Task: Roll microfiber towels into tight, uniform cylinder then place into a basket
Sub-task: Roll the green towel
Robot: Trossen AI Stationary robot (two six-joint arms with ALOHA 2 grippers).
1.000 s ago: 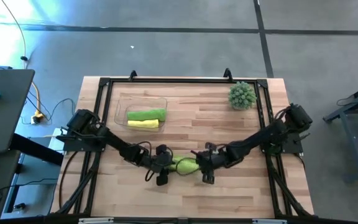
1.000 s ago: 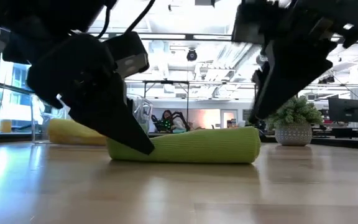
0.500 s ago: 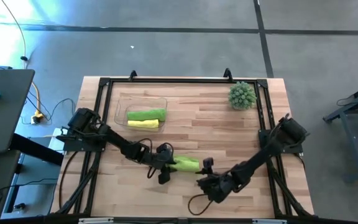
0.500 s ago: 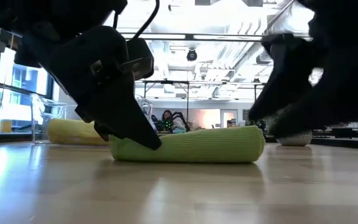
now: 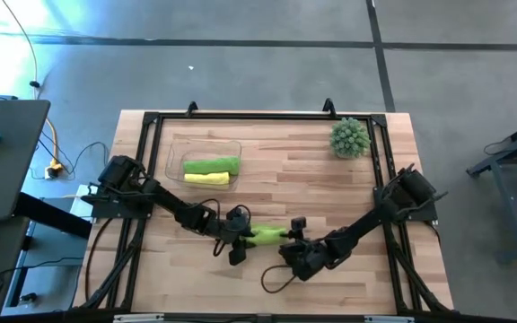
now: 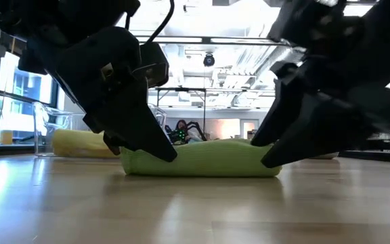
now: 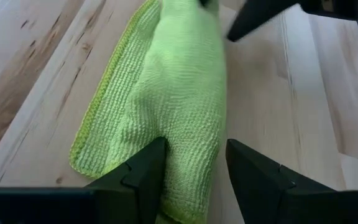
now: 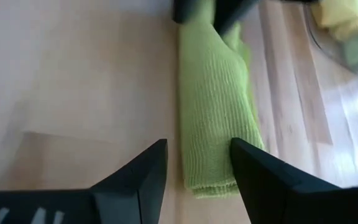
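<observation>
A rolled lime green towel (image 5: pixel 267 235) lies on its side on the wooden table, near the front middle. My left gripper (image 5: pixel 238 244) is part open at its left end. My right gripper (image 5: pixel 293 247) is open at its right end (image 8: pixel 219 177), with one finger on either side. The clear basket (image 5: pixel 176 145) stands at the back left. It holds a rolled lime green towel (image 5: pixel 212 165) and, beside it, a rolled yellow towel (image 5: pixel 206 178). My left gripper has the roll's left end (image 7: pixel 188 149) between its two fingers (image 7: pixel 148 168), which lie across the roll. They come slanting down from the table's left. The roll lies level on the table; a loose edge (image 7: pixel 95 134) spreads beside it. Whether my right gripper touches the roll's right end, I cannot tell.
A spiky green ball plant in a pot (image 5: pixel 349 137) stands at the back right corner. A black frame (image 5: pixel 240 115) runs round the table's edge. Bare wood lies between the basket and the plant.
My right gripper has pulled away from the roll's right end toward the table's near edge, then come back to that end. My left gripper has kept its place at the left end. The roll stays on the table.
</observation>
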